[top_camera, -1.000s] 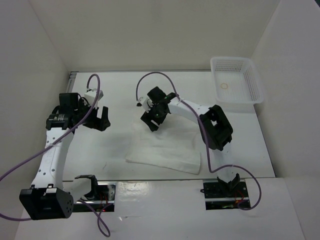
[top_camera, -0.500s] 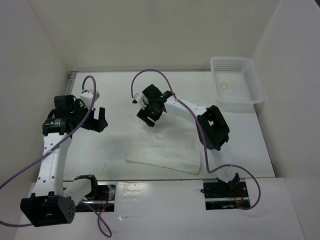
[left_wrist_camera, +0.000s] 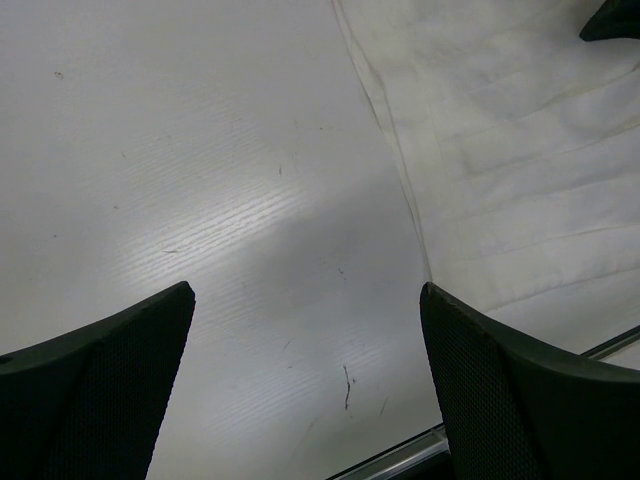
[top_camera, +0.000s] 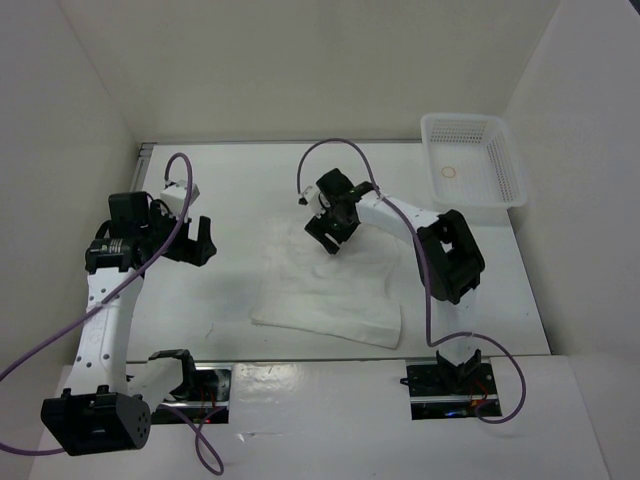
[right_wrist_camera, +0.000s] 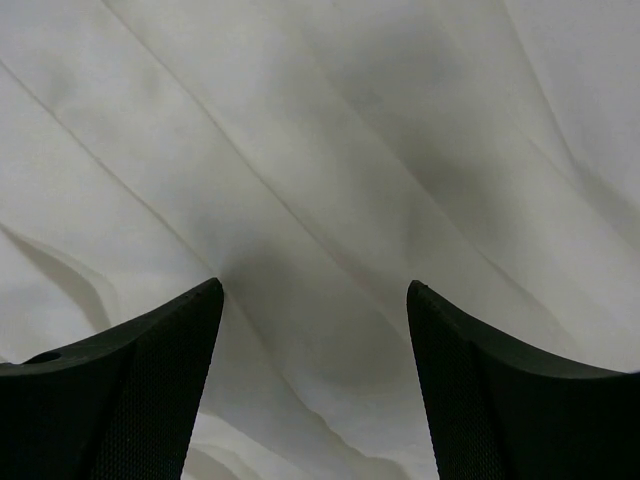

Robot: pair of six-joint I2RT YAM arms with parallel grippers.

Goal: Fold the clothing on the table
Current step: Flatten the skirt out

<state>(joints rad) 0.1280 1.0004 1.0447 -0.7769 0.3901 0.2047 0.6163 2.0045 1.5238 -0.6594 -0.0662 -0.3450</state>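
- Down on the near-middle of the surface (top_camera: 230, 180) lies the clothing (top_camera: 330, 300). It's white and wrinkly, spread out in roughly a rectangle, with its near edge close to the front rail (top_camera: 320, 360).
- Left claw (top_camera: 197, 240) hangs over bare surface off to the left of the clothing, well apart from it in the top view. Its jaws stand wide with nothing between them.
- The left wrist cam shows both dark fingers (left_wrist_camera: 100, 390) in the bottom corners with scuffed bare surface between them. The clothing's edge runs down the right side of the shot, and a bit of rail shows at the bottom too.
- Right claw (top_camera: 332, 232) is over the far edge of the clothing, pointing down at it. Its jaws are apart, fairly wide, and not pinching anything.
- The right wrist cam is nothing but folds of white fabric, with its two fingers (right_wrist_camera: 120, 400) in the lower corners. The fabric looks really close, but I can't tell whether the tips actually touch it.
- Basket (top_camera: 462, 118), white and perforated, sits at the far right corner of the surface, well apart from the clothing. It has a small tan ring (top_camera: 450, 172) on its floor, too small to say what it is.
- Purple cables (top_camera: 335, 142) loop up off both arms.
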